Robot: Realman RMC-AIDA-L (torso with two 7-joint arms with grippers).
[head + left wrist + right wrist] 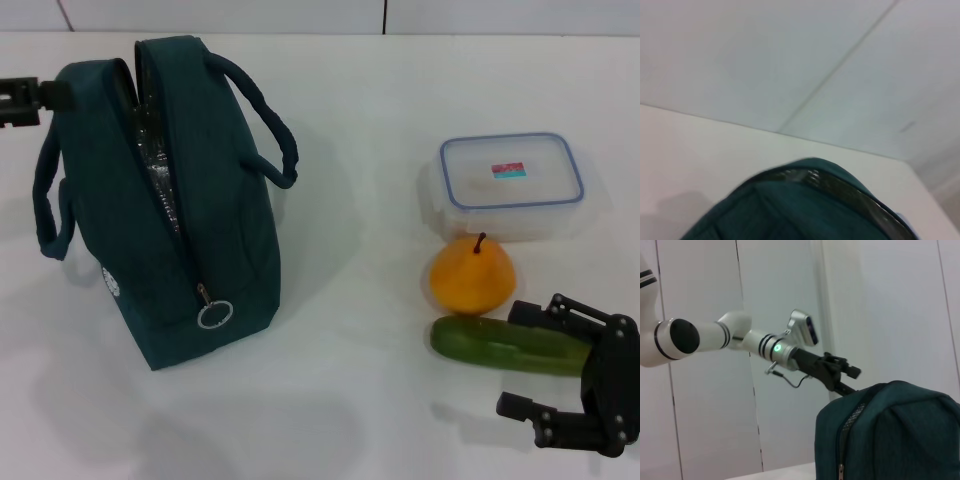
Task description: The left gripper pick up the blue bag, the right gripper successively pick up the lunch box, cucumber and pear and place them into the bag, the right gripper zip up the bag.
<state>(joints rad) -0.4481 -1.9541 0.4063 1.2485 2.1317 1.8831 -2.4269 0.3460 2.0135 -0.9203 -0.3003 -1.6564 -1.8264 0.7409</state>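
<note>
The blue bag (200,220) stands upright at the table's left, its zip open along the top and foil lining showing; its top also shows at the bottom of the left wrist view (805,210). My left gripper (40,97) hovers open at the bag's far upper left, and the right wrist view shows it (850,381) just behind the bag's top (900,435). The lunch box (512,185) lies at the right, the pear (472,275) in front of it, then the cucumber (490,343). My right gripper (512,360) is open, well above the cucumber's near right end, holding nothing.
The white table (350,400) has bare surface between the bag and the food. One bag handle (265,115) arches toward the right; the ring zip pull (215,315) hangs at the bag's near end. A pale wall runs behind the table.
</note>
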